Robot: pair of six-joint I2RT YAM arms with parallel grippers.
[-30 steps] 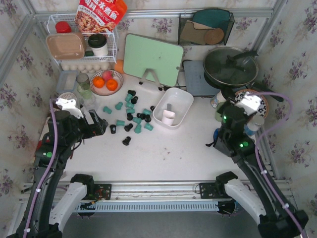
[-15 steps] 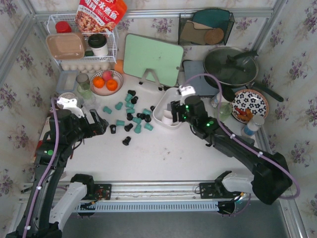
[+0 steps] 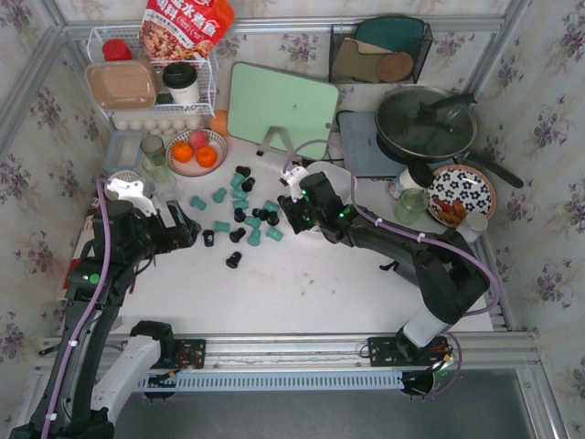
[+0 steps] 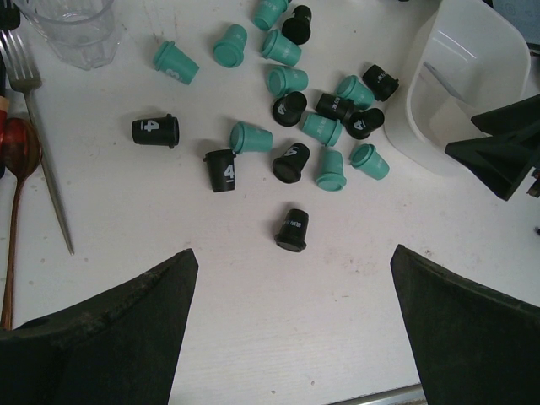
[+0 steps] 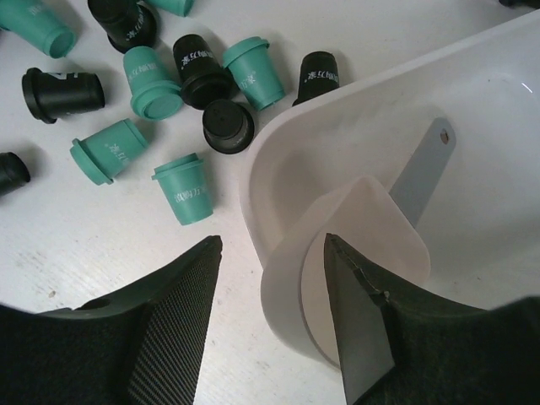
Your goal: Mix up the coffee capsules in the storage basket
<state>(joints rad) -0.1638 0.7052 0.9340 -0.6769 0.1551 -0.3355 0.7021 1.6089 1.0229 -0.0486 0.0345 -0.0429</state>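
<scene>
The storage basket (image 5: 371, 84) has its wall between the 2 spread fingers of the right gripper (image 5: 272, 245), with neither finger visibly pressing it. A white scoop (image 5: 354, 228) lies inside, by the inner finger. Both sit mid-bench (image 3: 302, 293). Just left of the basket, the coffee capsules (image 3: 251, 219), teal and black, lie scattered. Toward the left edge, the left gripper (image 4: 291, 253) hovers spread near them.
</scene>
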